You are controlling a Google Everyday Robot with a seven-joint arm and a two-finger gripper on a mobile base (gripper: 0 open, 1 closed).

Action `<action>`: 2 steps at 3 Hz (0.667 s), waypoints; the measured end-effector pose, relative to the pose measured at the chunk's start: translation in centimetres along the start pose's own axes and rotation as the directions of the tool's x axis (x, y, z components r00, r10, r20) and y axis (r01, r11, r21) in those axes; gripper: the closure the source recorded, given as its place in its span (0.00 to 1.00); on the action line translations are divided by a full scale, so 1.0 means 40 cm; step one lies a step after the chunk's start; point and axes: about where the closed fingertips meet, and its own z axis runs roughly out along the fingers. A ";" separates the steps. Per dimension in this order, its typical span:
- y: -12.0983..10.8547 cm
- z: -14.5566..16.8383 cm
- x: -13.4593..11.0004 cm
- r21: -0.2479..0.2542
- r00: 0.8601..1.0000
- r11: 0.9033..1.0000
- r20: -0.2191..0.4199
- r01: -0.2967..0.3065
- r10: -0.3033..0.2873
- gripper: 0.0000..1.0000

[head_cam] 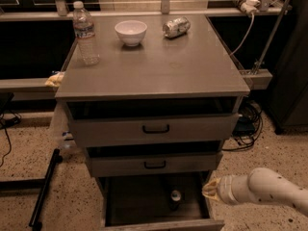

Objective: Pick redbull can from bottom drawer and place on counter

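The bottom drawer (pixel 139 206) stands pulled open below two shallower drawers. The redbull can (pixel 175 198) stands upright in its dark interior, toward the right, with only its silver top showing clearly. My gripper (pixel 210 190) is at the end of the white arm, low at the right, just beside the drawer's right wall and to the right of the can, apart from it. The counter (pixel 159 64) is the grey metal top of the cabinet.
On the counter stand a clear water bottle (pixel 85 33) at the back left and a white bowl (pixel 131 32), and a plain silvery can (pixel 176 27) lies on its side. Cables (pixel 245 124) hang right of the cabinet. A black bar (pixel 44 189) lies on the floor at left.
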 end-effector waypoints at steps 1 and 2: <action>-0.060 0.118 0.031 0.011 0.998 0.999 0.059 0.036 -0.037 1.00; -0.108 0.232 0.069 -0.019 0.995 1.000 0.097 0.023 -0.021 1.00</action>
